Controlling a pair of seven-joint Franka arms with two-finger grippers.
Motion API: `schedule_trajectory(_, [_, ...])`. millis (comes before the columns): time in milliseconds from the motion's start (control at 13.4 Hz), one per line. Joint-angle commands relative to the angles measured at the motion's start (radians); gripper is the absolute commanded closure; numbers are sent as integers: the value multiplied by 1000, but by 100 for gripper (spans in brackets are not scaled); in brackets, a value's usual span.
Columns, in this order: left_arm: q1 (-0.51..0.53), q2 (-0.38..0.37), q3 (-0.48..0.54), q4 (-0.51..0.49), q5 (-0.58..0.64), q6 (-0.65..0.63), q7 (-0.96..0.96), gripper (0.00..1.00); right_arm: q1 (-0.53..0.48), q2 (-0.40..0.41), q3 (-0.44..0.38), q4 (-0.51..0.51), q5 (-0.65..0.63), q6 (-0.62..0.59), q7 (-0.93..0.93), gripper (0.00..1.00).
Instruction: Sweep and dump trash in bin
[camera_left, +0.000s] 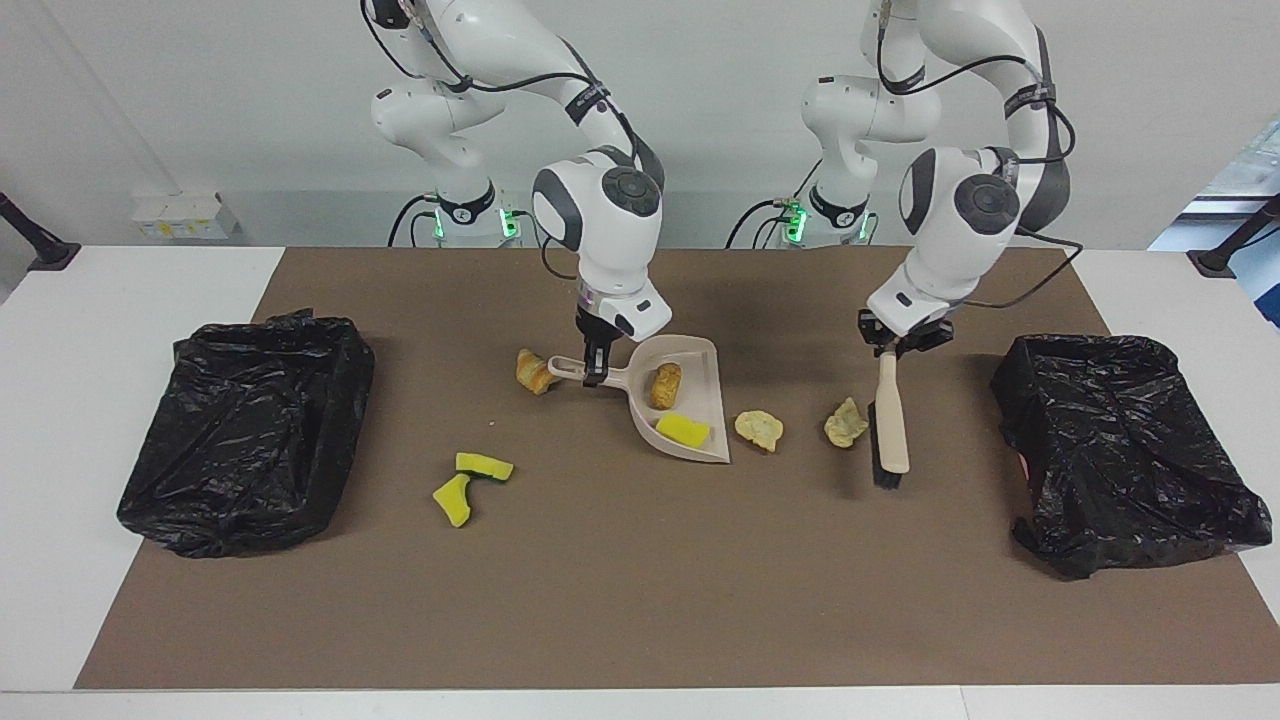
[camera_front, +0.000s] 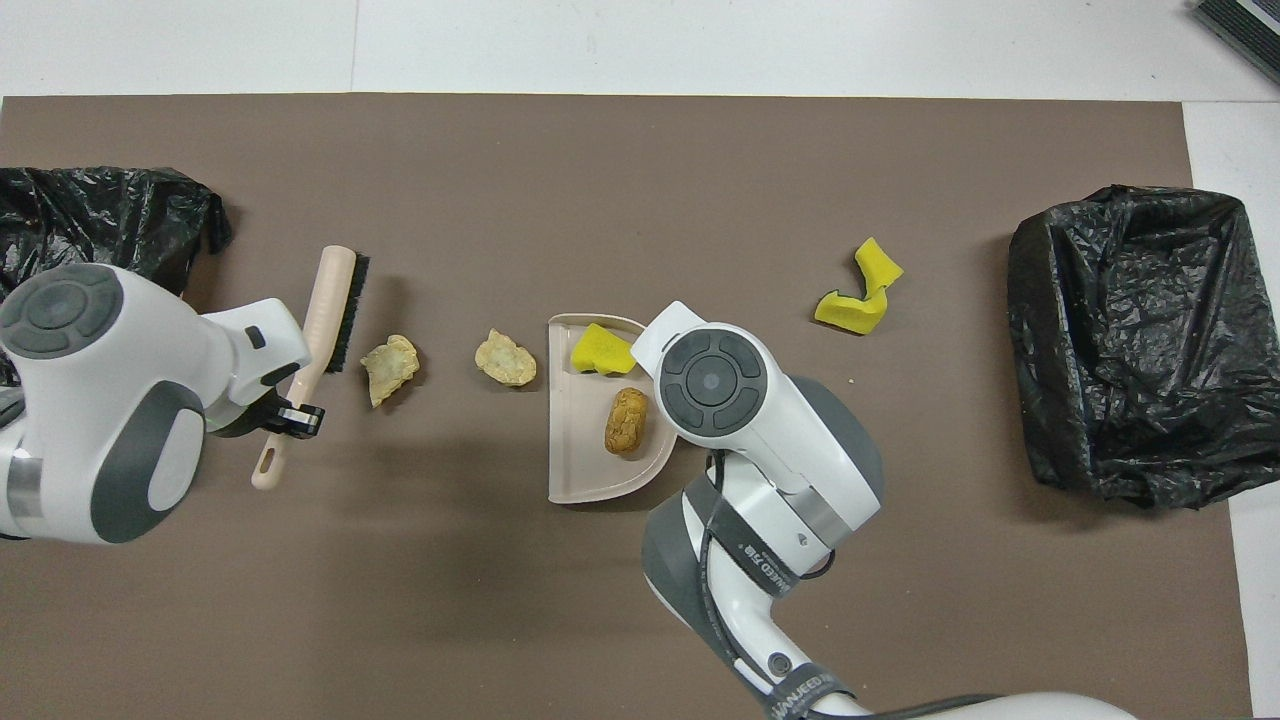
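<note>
With the beige plastic dustpan (camera_left: 690, 410) as landmark, the right gripper (camera_left: 594, 368) is clamped on its handle; 2 trash pieces (camera_left: 674, 408) lie inside. Toward the left arm's end, 2 tan lumps (camera_left: 800, 427) await sweeping. Beside them, the left gripper (camera_left: 893, 345) grips the beige black-bristled brush (camera_left: 889, 425), which probably must sweep panward.
</note>
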Motion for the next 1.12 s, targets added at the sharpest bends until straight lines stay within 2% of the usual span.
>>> schedule_trajectory(0, [33,50,-14,11,26,14,52,100,9,-9,6,-15,-21,-3,86,100])
schedule_trajectory(299, [2,38,-25,-55,10,51,52,100,29,5,6,-14,-22,15,116,100])
schedule_trajectory(597, [-151,10,-26,-88,-83,51,43,100,49,26,6,-8,-22,41,165,100])
schedule_trajectory(821, [-275,-24,-25,-121,-102,44,26,100,60,43,6,-8,-22,72,197,100])
schedule_trajectory(1045, [-354,-24,-30,-88,-131,-36,-64,100,62,45,6,-9,-21,75,205,100])
